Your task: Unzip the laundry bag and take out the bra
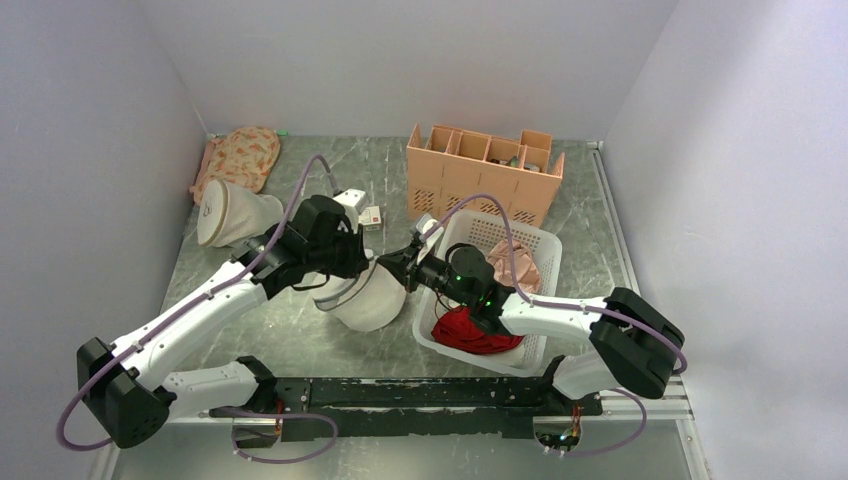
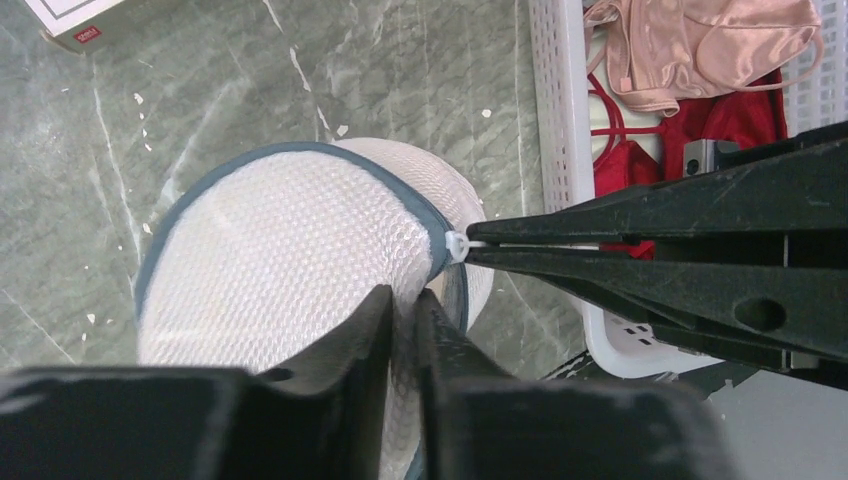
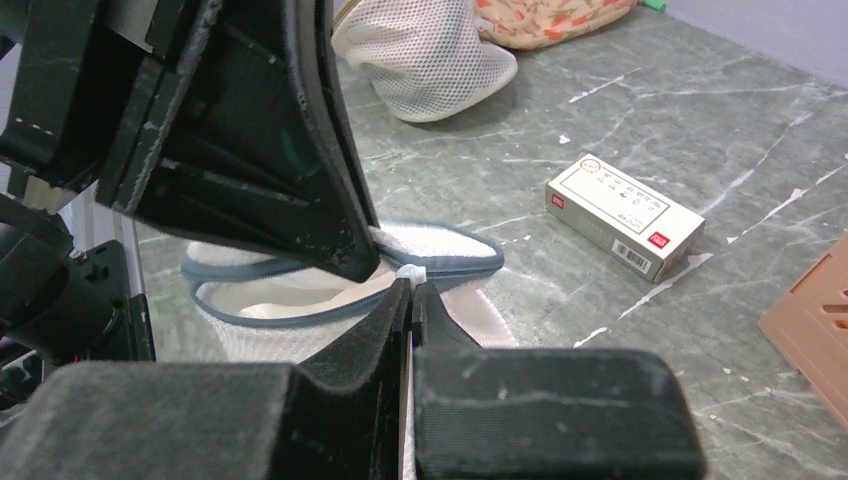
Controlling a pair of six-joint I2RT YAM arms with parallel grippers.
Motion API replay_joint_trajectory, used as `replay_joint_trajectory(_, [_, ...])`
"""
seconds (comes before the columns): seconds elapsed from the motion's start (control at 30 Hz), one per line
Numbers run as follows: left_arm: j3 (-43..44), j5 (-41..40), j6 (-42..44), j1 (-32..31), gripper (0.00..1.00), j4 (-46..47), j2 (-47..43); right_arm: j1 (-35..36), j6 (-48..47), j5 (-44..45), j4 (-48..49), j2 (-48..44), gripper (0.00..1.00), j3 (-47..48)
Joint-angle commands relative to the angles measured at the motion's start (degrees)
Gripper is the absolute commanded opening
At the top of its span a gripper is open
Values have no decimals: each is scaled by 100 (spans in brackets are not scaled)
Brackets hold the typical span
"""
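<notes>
Sitting about mid-desk and right up against the white basket, the laundry bag is basically getting tugged from two sides. The left claw is clamped shut on a fold of the mesh near the rim, which I'd guess is just to anchor the bag so it doesn't slide or spin. The right claw comes in from the basket side and is pinched tight on the little white zipper pull. From the right wrist view the grey zipper line looks split into two tracks with a gap between them, so I'd say it's partly unzipped, not all the way. The bra looks to be the pink satin thing in the basket, so it's not inside the bag. The pink satin thing and the red garment are in the basket and not involved. Same for the other cream bag and the small box further back.
</notes>
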Motion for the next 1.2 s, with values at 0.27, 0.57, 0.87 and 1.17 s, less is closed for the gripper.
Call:
replay_joint_trajectory(0.27, [670, -555, 1157, -27, 7, -561, -365, -161, 506, 678, 95, 261, 0, 17])
replay_joint_trajectory(0.57, [717, -419, 911, -29, 7, -948, -642, -428, 731, 488, -25, 277, 0, 39])
replay_joint_trajectory(0.87, [603, 50, 630, -24, 40, -1004, -446, -374, 478, -487, 448, 44, 0, -119])
replay_joint_trajectory(1.17, [863, 580, 476, -31, 80, -526, 57, -181, 211, -382, 286, -110, 0, -83])
